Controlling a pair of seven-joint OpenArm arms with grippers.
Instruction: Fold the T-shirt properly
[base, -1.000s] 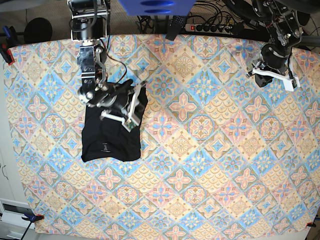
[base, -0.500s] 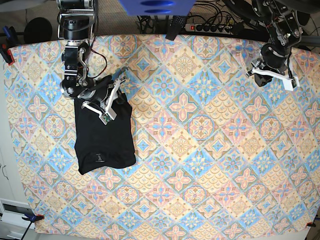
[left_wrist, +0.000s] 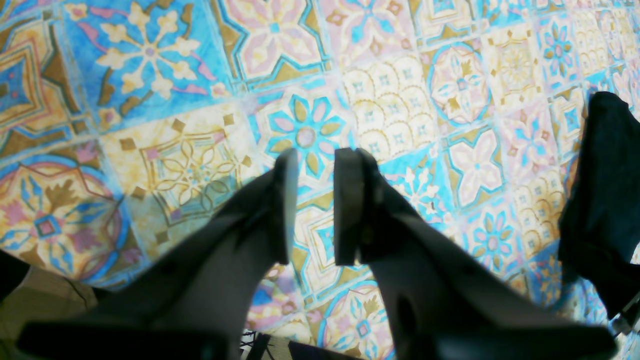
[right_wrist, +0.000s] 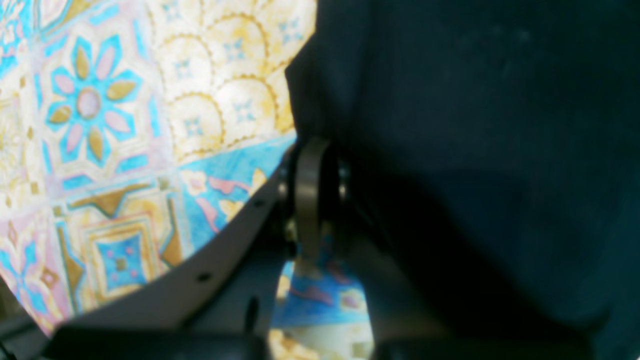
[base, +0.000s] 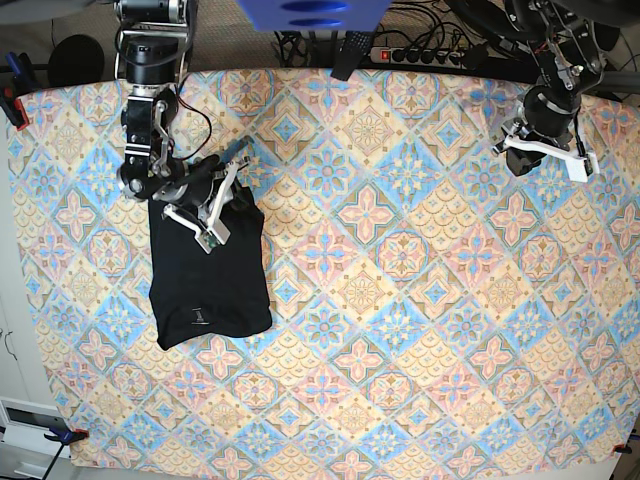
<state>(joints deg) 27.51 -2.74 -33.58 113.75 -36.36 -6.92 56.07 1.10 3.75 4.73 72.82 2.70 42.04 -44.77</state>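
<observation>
**at the shirt's top edge, a thin pinch that could undo the fold**

at the far left of the table in the base view, the right gripper (base: 222, 205) sits low on the upper edge of the t-shirt (base: 210, 285). in the right wrist view its fingers look drawn together on the shirt's hem, with dark cloth draped over one of them, though blur hides how much fabric is really caught. the shirt lies as a compact dark rectangle on the tablecloth (base: 400, 330), near the left edge of the table, with a small label showing toward its lower end.

the left gripper (base: 543, 152) hangs at the far right corner, well apart from the shirt, its fingers slightly parted around nothing, pattern visible between them in the left wrist view.

the risks, as i judge them:
- if the pinch holds only the top layer, pulling would peel that layer away and open the fold.
- a sideways drag could slide the whole bundle, or wrinkle the tablecloth under it.
- letting go too high could drop the edge askew.
- with one arm working alone, nothing pins the opposite side, so the shirt may twist.
</observation>
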